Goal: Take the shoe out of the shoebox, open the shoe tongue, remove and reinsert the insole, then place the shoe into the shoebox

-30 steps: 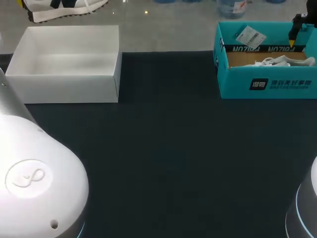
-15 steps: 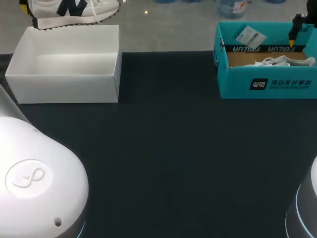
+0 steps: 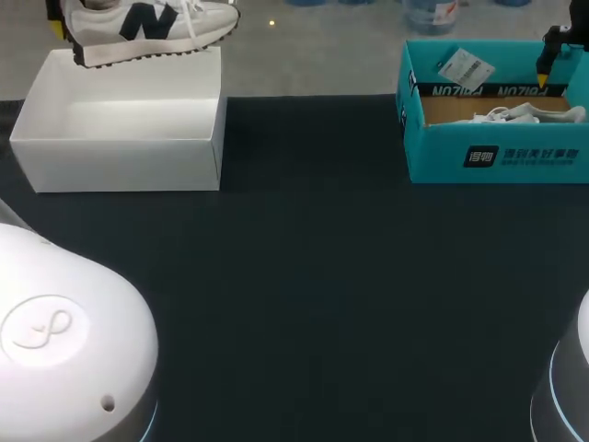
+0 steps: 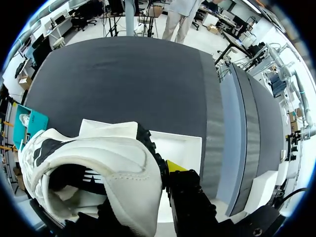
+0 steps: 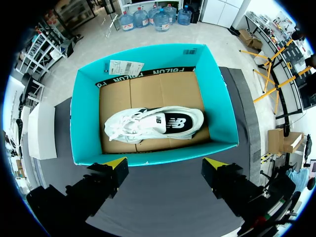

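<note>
Shoe (image 4: 111, 168) pinched in left fingers (image 4: 175, 166), one hidden by it

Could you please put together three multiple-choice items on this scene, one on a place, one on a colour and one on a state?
1. Where does the loose shoe lie?
A. in the teal shoebox
B. on the dark table
C. on the floor

2. What colour is the shoebox beneath the held shoe in the left gripper?
A. teal
B. white
C. brown

3. How does the right gripper stand?
A. shut on a shoe
B. shut on nothing
C. open, above the teal shoebox

Answers:
1 A: the right wrist view shows it upright within the teal walls.
2 B: its walls and floor are plain white in the head view.
3 C: its two yellow tips stand wide apart, touching nothing.
</note>
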`<state>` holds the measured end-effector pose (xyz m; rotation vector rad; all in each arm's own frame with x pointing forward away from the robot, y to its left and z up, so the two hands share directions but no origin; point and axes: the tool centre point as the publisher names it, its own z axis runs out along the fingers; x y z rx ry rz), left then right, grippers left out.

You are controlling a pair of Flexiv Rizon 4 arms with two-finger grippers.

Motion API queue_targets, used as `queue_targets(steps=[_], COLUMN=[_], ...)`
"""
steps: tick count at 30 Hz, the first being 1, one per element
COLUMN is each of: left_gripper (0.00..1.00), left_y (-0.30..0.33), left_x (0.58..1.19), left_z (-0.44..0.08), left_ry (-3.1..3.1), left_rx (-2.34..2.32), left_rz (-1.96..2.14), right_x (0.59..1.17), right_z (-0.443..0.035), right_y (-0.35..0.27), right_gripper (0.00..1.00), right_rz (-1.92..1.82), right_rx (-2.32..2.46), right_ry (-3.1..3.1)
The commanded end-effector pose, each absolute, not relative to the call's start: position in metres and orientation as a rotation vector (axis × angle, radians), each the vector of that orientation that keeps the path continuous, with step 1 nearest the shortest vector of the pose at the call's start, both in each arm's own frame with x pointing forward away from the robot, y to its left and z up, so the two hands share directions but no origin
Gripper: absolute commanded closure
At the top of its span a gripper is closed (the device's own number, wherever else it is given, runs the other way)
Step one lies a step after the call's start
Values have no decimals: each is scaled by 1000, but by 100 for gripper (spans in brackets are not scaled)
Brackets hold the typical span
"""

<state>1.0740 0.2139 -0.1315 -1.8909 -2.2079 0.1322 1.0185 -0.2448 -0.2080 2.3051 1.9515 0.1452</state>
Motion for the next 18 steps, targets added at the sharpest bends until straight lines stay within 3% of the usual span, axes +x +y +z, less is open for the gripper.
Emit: queue_targets(steps=[1,18], left_gripper=[100,100], left_y=[205,158], left_x=[1060,1011], left_z=[-132,-121], left_ry=[-2414,-2311], left_rx=[-2132,-2149], left_rz=[-537,-573], right_x=[1018,1018], right_z=[-208,-208], right_y=[-245,-245], right_gripper=[0,0], right_rz=[148,148], right_rx=[2306,2306], right_ry=[1950,1950])
